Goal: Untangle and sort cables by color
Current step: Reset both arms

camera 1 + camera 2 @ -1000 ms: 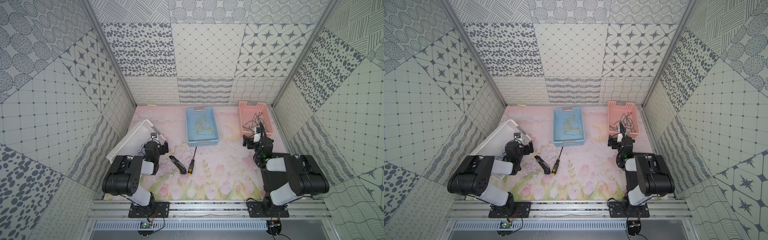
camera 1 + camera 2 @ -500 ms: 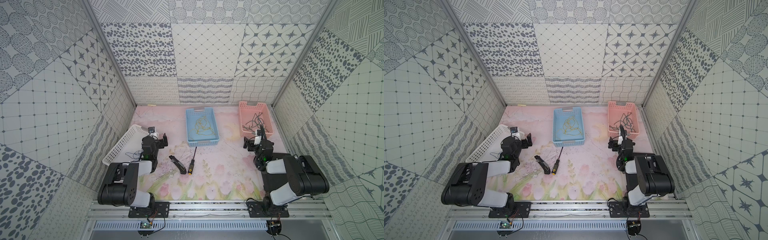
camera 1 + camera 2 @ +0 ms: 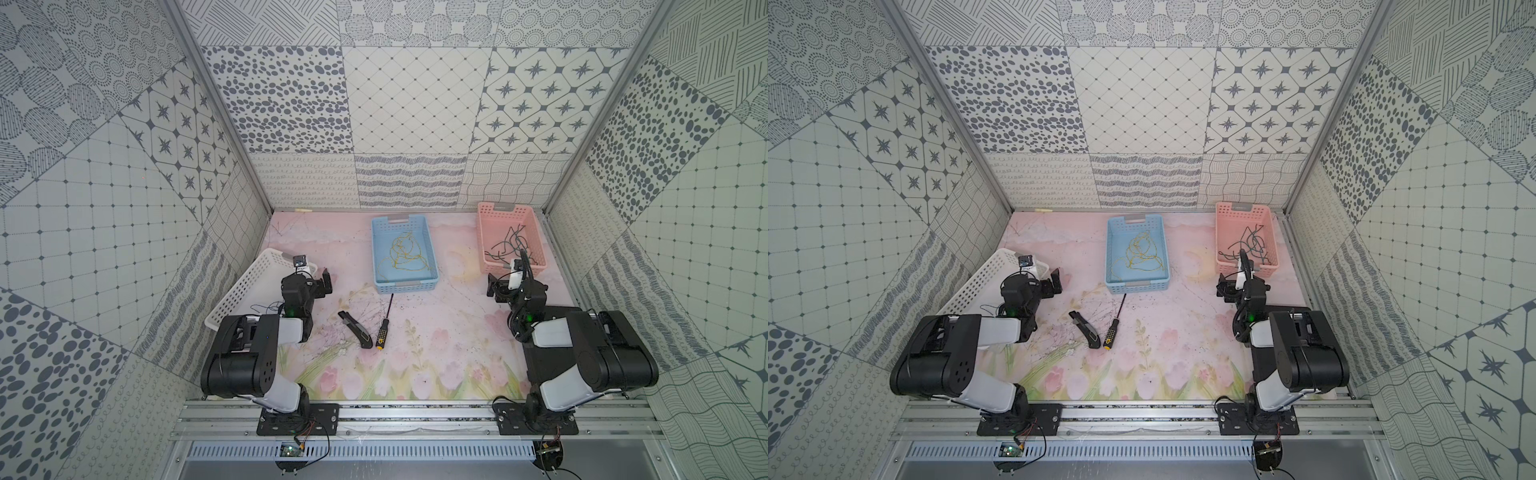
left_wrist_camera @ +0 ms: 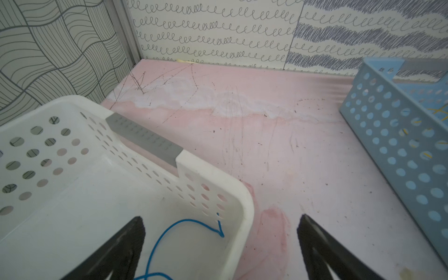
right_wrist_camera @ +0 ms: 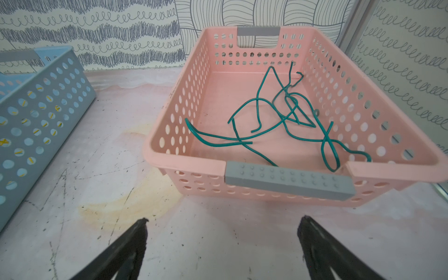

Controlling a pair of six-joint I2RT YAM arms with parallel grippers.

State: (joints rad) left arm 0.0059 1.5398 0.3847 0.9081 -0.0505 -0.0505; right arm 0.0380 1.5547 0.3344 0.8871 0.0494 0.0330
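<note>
Yellow cables (image 3: 405, 257) lie looped inside the blue basket (image 3: 405, 286). On the left arm's side of it, the white basket (image 4: 242, 201) holds a blue cable (image 4: 155, 243); on the right arm's side, the pink basket (image 5: 266, 180) holds green cables (image 5: 326, 138). Both pincers — left gripper (image 4: 220, 217), right gripper (image 5: 223, 219) — gape wide, gripping nothing.

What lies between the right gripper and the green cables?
In the right wrist view: bare mat, then the near wall and grey handle of the pink basket, before the green cables.
</note>
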